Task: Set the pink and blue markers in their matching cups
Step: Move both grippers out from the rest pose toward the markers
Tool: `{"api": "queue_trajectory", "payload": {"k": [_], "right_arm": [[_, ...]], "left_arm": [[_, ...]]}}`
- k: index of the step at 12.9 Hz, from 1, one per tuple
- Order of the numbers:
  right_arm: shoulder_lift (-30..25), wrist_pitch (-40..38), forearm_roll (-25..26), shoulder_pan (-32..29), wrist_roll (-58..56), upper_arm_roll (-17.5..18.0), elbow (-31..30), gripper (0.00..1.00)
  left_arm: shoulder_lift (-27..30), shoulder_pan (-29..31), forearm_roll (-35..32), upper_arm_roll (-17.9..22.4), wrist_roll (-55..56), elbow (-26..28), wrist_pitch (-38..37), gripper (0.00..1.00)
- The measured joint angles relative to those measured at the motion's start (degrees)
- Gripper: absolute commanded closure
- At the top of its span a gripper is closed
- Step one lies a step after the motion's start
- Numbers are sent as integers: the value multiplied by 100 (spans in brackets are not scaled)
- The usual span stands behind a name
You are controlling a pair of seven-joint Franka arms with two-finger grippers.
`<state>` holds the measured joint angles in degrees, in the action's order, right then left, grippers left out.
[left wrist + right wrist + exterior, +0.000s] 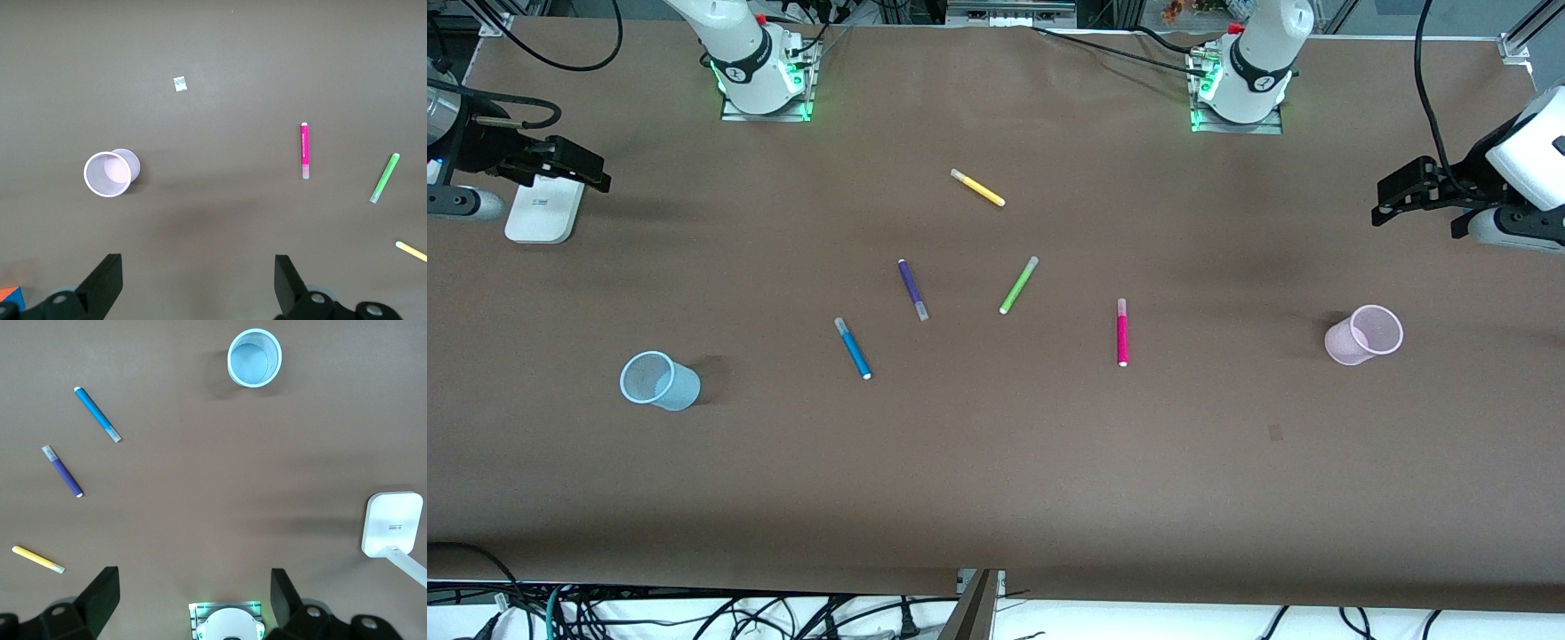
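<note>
The pink marker lies flat on the brown surface, toward the left arm's end, with its pale cap pointing toward the robot bases. The blue marker lies flat too, toward the right arm's end, slanted, its white tip nearer the front camera than its cap. Neither is touched by a claw.

The pink cup stands upright near the left arm's end of the surface, well apart from the pink marker. The left claw hangs in the air over the surface's edge there, released, its fingers spread wide and holding nothing; in the left wrist view the pink cup and pink marker lie out ahead of it.

The blue cup stands upright toward the right arm's end. The right claw hangs over a white flat device at that end, also released and holding nothing.

Between the two task markers lie a purple marker and a green marker; a yellow marker lies closer to the bases.
</note>
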<state>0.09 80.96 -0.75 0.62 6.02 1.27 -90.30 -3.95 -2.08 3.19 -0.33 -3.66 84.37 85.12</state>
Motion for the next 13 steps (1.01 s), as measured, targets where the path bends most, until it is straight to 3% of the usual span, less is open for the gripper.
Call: {"api": "queue_trajectory", "payload": {"k": [9,13], "right_arm": [[24,2,-3,-4,0,0,0,0],[163,140,-114,0,2,17,-1,0]], "left_arm": [[-53,-12,2,-6,0,0,2,0],[-440,-183,23,-54,51,-12,209,0]]}}
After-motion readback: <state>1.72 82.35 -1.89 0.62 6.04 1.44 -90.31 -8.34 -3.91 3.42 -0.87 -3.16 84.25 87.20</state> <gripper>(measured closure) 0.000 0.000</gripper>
